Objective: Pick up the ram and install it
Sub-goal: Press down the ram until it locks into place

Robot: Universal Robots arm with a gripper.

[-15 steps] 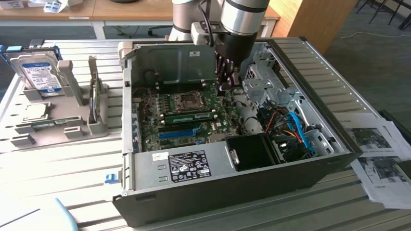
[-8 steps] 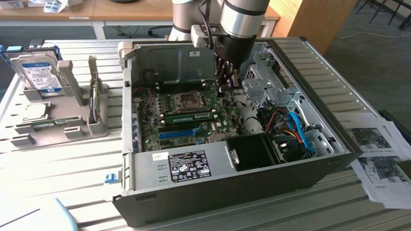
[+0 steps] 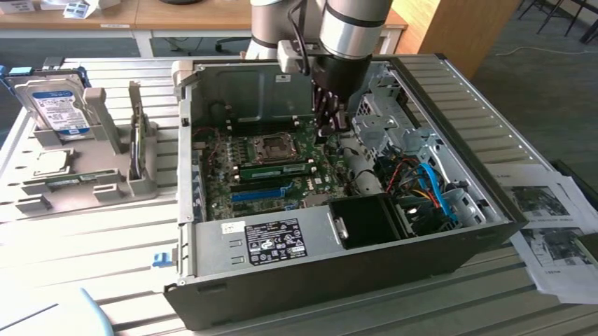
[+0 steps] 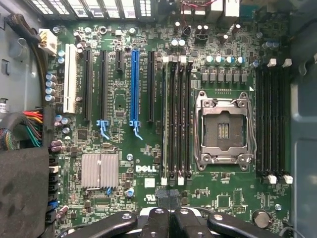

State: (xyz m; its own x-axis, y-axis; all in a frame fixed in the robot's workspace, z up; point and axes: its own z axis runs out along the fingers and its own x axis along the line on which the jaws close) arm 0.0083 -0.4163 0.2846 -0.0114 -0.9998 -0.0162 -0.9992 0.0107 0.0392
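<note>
The ram point(image 3: 276, 169), a narrow green stick, lies along the memory slots beside the CPU socket point(image 3: 274, 146) on the motherboard inside the open computer case point(image 3: 486, 210). My gripper point(image 3: 330, 131) hangs above the board, just to the exterior view's right of the socket and apart from the ram. In the wrist view its black fingers point(image 4: 157, 220) are pressed together, with nothing visible between them. That view looks straight down on the CPU socket point(image 4: 224, 130) and the bank of black memory slots point(image 4: 177, 119). I cannot make out the ram's edge there.
A long blue slot point(image 3: 257, 194) point(image 4: 133, 84) runs across the board. A black shroud point(image 3: 369, 220) and loose cables point(image 3: 425, 185) fill the case's right side. Outside, a grey fixture point(image 3: 89, 189) holds a hard drive point(image 3: 58, 105). Papers point(image 3: 551, 224) lie at the exterior view's right.
</note>
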